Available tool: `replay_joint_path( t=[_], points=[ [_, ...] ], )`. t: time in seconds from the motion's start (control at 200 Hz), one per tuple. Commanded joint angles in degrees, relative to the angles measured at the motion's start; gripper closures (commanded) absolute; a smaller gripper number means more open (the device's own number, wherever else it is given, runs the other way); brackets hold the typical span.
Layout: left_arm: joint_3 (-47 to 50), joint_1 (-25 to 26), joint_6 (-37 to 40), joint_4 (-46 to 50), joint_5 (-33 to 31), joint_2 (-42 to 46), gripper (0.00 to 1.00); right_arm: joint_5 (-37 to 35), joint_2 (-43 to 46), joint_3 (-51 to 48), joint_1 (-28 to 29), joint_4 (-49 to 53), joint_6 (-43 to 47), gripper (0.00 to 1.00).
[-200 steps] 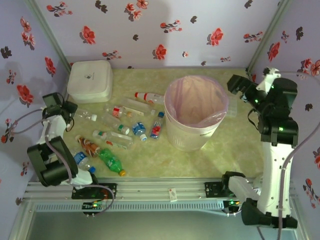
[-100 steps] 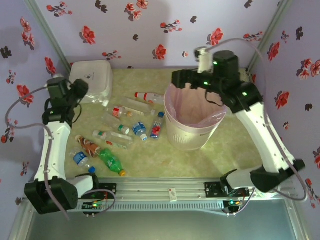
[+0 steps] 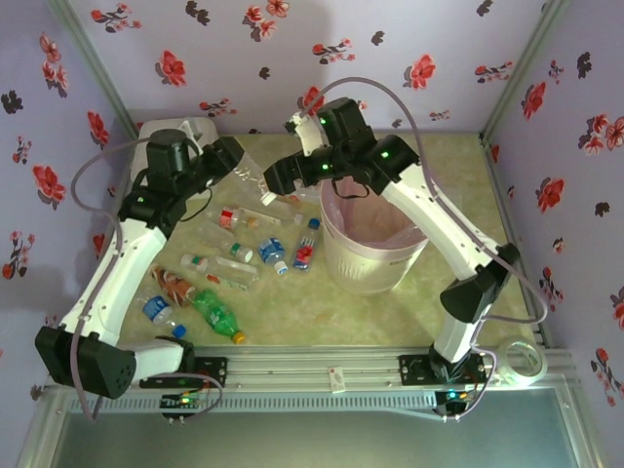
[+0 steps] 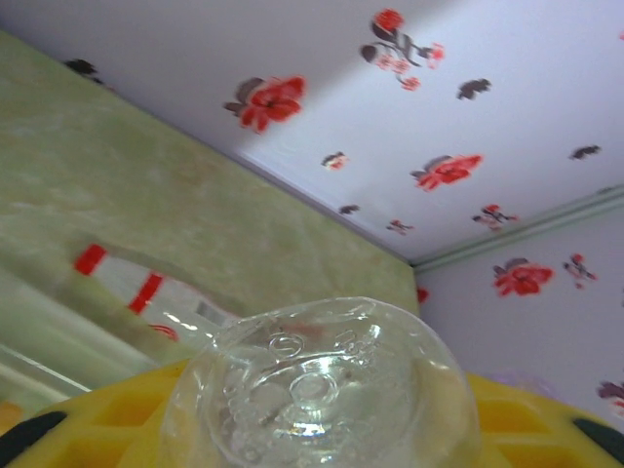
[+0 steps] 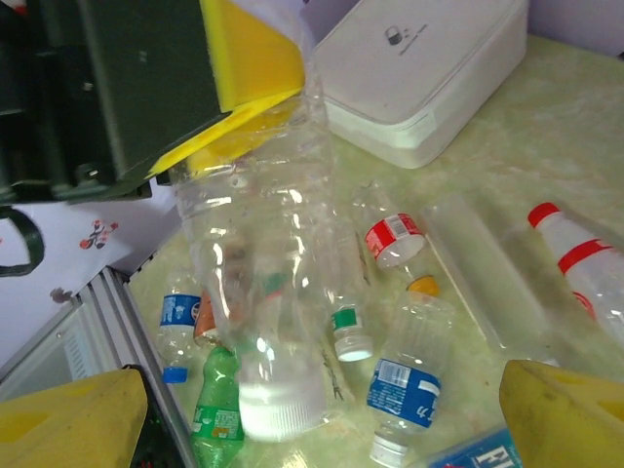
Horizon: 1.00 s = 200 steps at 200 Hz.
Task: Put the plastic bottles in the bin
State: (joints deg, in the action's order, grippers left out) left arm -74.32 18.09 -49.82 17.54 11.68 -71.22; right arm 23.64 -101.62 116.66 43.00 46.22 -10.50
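Note:
My left gripper [image 3: 239, 161] is shut on a clear plastic bottle [image 3: 255, 182] that hangs cap-down above the table. In the left wrist view its round base [image 4: 317, 385] sits between the yellow fingers [image 4: 78, 424]. In the right wrist view the same bottle [image 5: 268, 283] shows a white cap [image 5: 280, 414]. My right gripper [image 3: 275, 178] faces it, open, just left of the bin [image 3: 336, 255] with its pink liner. My right gripper [image 5: 322, 439] holds nothing. Several bottles lie below: a green one [image 3: 216, 317], a blue-labelled one [image 5: 405, 385], a red-banded one [image 4: 127, 288].
A white lidded box [image 3: 175, 146] stands at the back left, partly behind my left arm, and shows as the white box [image 5: 429, 68] in the right wrist view. A tape roll [image 3: 522, 359] lies by the rail at the front right. Flowered walls close three sides.
Both arms have swung toward the middle. My left gripper moved right from the white box and now carries the clear bottle. My right gripper moved left from the bin to face it.

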Motion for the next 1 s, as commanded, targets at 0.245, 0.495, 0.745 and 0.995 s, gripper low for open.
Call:
replay_joint_path(
  t=[0.245, 0.495, 0.745, 0.995],
  points=[
    [1.09, 4.19, -6.08, -9.41, 3.87, 0.3, 0.56, 1.9, -4.94, 3.39, 2.25, -2.97, -1.67, 0.09],
    [2.47, 5.24, -6.36, -10.41, 3.88, -0.19, 0.57, 1.46, -4.76, 3.11, 2.26, -4.64, -2.09, 0.16],
    [3.08, 5.38, -5.85, -10.99, 3.74, 0.48, 0.55, 0.36, -4.13, 2.23, 2.16, -5.19, -1.76, 0.41],
    [5.13, 5.36, -4.45, -14.24, 2.59, 2.26, 0.17, 0.2, -3.12, 2.21, 2.09, -5.96, -1.8, 0.48]
  ],
)
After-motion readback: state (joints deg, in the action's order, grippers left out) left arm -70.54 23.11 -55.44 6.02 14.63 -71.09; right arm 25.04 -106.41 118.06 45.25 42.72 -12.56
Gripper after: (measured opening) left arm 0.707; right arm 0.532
